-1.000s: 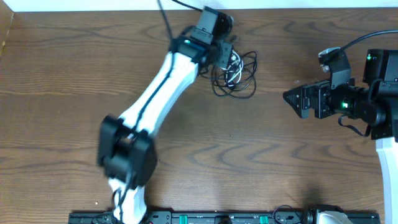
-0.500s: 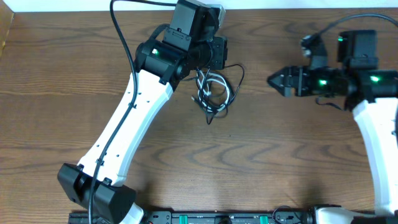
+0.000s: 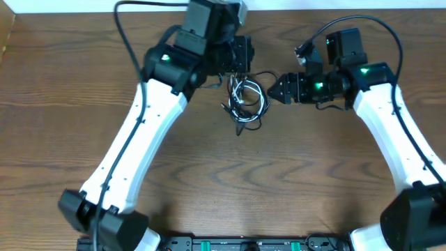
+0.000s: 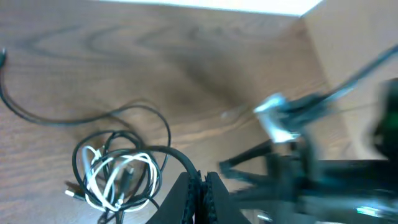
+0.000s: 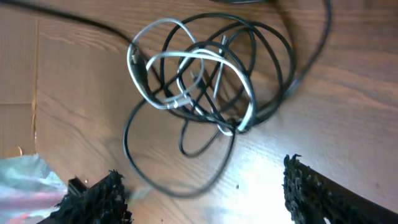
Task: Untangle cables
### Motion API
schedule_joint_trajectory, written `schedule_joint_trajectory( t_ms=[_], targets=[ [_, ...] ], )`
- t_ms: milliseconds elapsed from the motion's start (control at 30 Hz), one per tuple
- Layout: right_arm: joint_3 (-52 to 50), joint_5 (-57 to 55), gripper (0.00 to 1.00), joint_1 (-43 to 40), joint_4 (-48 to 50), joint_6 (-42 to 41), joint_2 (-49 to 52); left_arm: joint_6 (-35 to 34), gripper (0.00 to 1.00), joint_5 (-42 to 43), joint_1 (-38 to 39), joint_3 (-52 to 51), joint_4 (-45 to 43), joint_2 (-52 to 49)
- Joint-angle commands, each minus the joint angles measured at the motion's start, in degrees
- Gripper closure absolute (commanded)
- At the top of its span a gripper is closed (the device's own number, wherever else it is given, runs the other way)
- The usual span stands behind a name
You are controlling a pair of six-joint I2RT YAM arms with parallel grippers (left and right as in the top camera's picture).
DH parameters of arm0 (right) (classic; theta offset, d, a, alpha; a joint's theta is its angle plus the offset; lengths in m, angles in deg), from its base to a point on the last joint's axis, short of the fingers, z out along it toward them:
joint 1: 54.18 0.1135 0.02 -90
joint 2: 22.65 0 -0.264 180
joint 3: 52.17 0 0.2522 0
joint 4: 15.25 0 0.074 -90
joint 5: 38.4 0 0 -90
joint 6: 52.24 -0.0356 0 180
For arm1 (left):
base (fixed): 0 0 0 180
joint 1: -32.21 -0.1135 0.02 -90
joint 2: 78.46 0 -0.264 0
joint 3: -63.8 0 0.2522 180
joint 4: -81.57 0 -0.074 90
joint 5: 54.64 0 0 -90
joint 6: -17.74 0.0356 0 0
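Status: the cables (image 3: 245, 97) hang bunched from the left gripper above the table (image 3: 209, 174), far side, mid-width, right between the two grippers. The left gripper (image 4: 199, 186) has its jaws pressed together, and a black cable (image 4: 163, 151) runs straight into the tips, so we read it as pinched at the bundle's far edge. The right gripper (image 3: 273, 89) is spread wide and holds nothing; it points at the bundle from our right side, just beside it and not touching. The bundle's long axis runs roughly far-to-near, away from the left gripper, so the right one comes in across it. The white cable (image 5: 186, 59) loops over the black coils on the wrist view, and looks to us like the cleanest strand to pick. No brand, label or writing is readable anywhere.
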Motion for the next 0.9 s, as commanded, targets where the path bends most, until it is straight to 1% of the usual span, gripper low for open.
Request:
schedule_joint_trajectory(
  t_ms=[0, 100, 267, 333, 367, 567, 733, 767, 833, 867],
  targets=[
    [-0.2, 0.2, 0.21, 2.1, 2.2, -1.3, 1.9, -3.8, 0.92, 2.8, -0.3, 0.7, -1.6, 6.8],
    [-0.2, -0.2, 0.22, 3.4, 4.7, -1.8, 3.7, -6.3, 0.92, 4.8, -0.3, 0.7, -2.3, 9.9],
    [-0.2, -3.0, 0.22, 4.9, 6.8, -3.8, 6.2, -6.7, 0.92, 6.2, -0.3, 0.7, -2.6, 14.2],
    [-0.2, -3.0, 0.25, 5.3, 7.5, -3.9, 6.8, -6.7, 0.92, 6.2, -0.3, 0.7, -2.7, 15.7],
    [-0.2, -3.0, 0.28, 5.4, 7.7, -3.9, 6.9, -6.7, 0.92, 6.2, -0.3, 0.7, -2.8, 16.2],
    [-0.2, -4.4, 0.56, 5.6, 8.6, -3.9, 7.0, -6.8, 0.92, 6.2, -0.3, 0.7, -3.7, 18.0],
    [-0.2, -7.5, 0.88, 6.1, 8.3, -3.9, 7.0, -6.9, 0.92, 5.6, -0.6, 0.7, -4.9, 18.5],
    [-0.2, -7.8, 0.98, 6.1, 8.3, -3.9, 7.0, -6.8, 0.92, 4.9, -0.9, 0.7, -4.9, 18.5],
    [-0.2, -8.2, 0.99, 5.7, 8.1, -3.9, 7.0, -6.6, 0.92, 2.7, -1.7, 0.7, -4.1, 18.5],
    [-0.1, -8.2, 0.99, 5.3, 7.8, -3.9, 6.8, -6.6, 0.92, 0.3, -2.3, 0.7, -3.0, 18.5]
  ],
)
